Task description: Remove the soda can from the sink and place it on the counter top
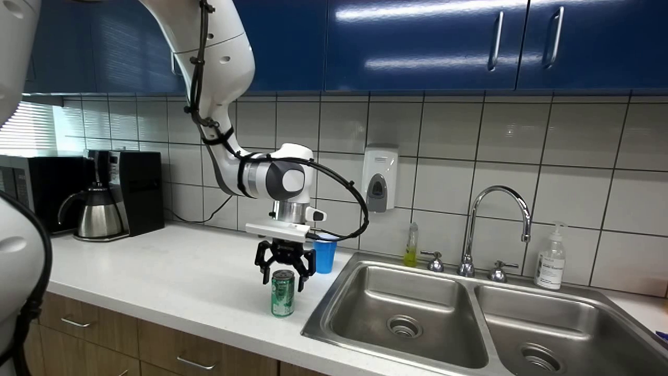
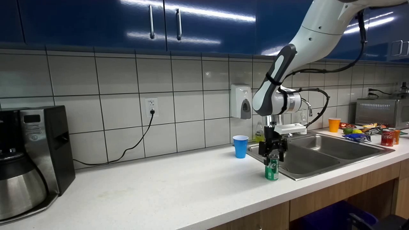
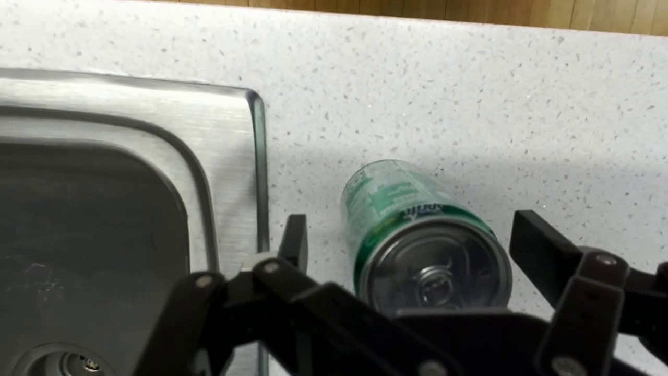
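Soda can (image 1: 282, 297) stands up straight on the counter top (image 1: 182, 266), low and near the middle of the frame in an exterior view. It is out of the sink (image 1: 482, 324), which lies just beside it, on the right of that frame. The gripper (image 1: 283, 281) hangs right above the can, pointing down, so the can is straight below it. Its two fingers (image 3: 543, 256) come about level with the can's metal top, one on each side. They are spread wide. In the wrist view I see a bit of white counter on both sides, so I don't think they are squeezing anything.

The can's long way runs up and down, just the way the gripper points. I think that is the big thing now. The can is already where the job wants it, so the job looks almost done, and the safest move seems to be straight up. If the gripper swings sideways, a finger could knock the can over. I see only one white arm (image 1: 224, 78), so no other hand is nearer. A blue cup (image 1: 324, 256) stands farther back, away from the can.
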Action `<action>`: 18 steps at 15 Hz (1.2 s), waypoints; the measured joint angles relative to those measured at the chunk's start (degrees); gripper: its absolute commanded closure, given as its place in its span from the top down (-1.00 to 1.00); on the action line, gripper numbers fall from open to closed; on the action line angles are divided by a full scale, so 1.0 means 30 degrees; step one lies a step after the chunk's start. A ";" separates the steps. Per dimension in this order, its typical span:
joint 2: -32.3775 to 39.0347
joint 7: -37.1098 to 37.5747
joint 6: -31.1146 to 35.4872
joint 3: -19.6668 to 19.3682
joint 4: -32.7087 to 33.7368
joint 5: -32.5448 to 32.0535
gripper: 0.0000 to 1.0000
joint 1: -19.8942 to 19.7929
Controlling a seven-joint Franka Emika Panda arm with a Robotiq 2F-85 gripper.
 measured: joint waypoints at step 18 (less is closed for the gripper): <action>-0.2847 0.0000 -0.0569 -0.0301 -0.0864 -0.0100 1.00 -0.0001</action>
